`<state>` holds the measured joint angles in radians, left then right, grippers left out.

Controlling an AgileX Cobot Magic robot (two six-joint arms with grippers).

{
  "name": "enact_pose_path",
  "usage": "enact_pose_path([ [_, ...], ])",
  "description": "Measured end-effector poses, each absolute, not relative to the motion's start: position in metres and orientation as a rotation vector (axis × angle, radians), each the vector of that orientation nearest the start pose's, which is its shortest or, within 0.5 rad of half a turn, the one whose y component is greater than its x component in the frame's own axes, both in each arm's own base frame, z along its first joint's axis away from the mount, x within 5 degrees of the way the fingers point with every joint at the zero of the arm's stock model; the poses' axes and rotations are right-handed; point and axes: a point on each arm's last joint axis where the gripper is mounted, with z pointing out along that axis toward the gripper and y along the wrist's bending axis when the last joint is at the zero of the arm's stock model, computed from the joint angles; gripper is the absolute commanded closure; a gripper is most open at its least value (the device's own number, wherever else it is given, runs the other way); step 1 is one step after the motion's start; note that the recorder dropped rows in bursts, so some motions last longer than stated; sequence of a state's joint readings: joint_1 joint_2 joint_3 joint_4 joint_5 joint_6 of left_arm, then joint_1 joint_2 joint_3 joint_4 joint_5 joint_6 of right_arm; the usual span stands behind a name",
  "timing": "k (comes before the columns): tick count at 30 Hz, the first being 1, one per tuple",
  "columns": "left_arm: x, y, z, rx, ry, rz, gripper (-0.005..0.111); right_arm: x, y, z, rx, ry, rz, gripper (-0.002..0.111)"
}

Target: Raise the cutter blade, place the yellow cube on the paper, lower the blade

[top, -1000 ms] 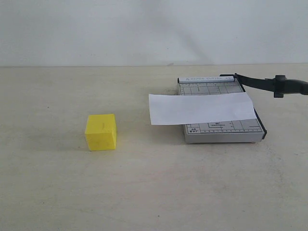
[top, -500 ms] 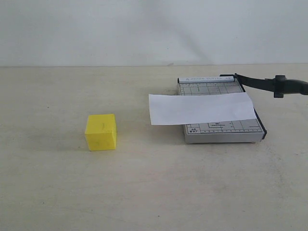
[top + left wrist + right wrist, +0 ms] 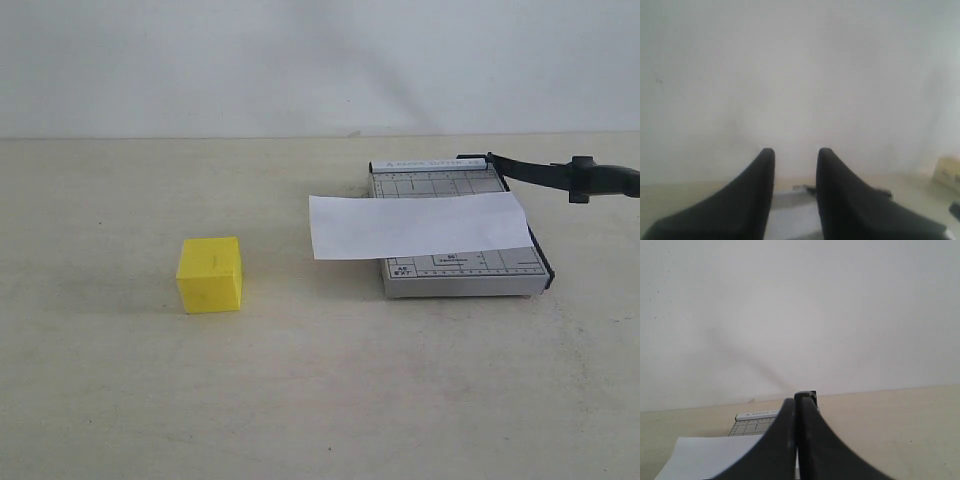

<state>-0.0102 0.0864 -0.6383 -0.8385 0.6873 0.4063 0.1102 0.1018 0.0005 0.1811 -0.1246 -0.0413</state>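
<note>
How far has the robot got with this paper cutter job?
The first step looks done: the cutter blade stands lifted off the cutter board. Nothing is in hand: the left gripper is open and empty, the right gripper shut on nothing. Still left: the yellow cube sits on the table, apart from the paper, so it must go there, then the blade comes down.

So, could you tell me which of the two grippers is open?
The left gripper: a clear gap separates its fingertips, while the right gripper has them pressed together.
</note>
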Motion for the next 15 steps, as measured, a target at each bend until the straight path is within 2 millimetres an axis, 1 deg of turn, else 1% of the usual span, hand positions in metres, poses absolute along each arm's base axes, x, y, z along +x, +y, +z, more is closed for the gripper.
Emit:
enact_pose_path([
  [2, 0.007, -0.048, 0.363, 0.273, 1.544, -0.612, 0.058, 0.064, 0.005, 0.218, 0.039, 1.466, 0.186, 0.109],
  [4, 0.029, -0.051, 0.363, 0.331, 1.597, -0.616, 0.056, 0.064, 0.005, 0.218, 0.039, 1.466, 0.186, 0.109],
  [7, 0.062, -0.055, 0.36, 0.405, 1.669, -0.613, 0.056, 0.064, 0.005, 0.218, 0.039, 1.466, 0.186, 0.109],
  [11, 0.104, -0.058, 0.345, 0.494, 1.794, -0.612, 0.058, 0.064, 0.005, 0.218, 0.039, 1.466, 0.186, 0.109],
  [15, 0.13, -0.065, 0.33, 0.593, 1.865, -0.609, 0.063, 0.064, 0.005, 0.218, 0.039, 1.466, 0.186, 0.109],
])
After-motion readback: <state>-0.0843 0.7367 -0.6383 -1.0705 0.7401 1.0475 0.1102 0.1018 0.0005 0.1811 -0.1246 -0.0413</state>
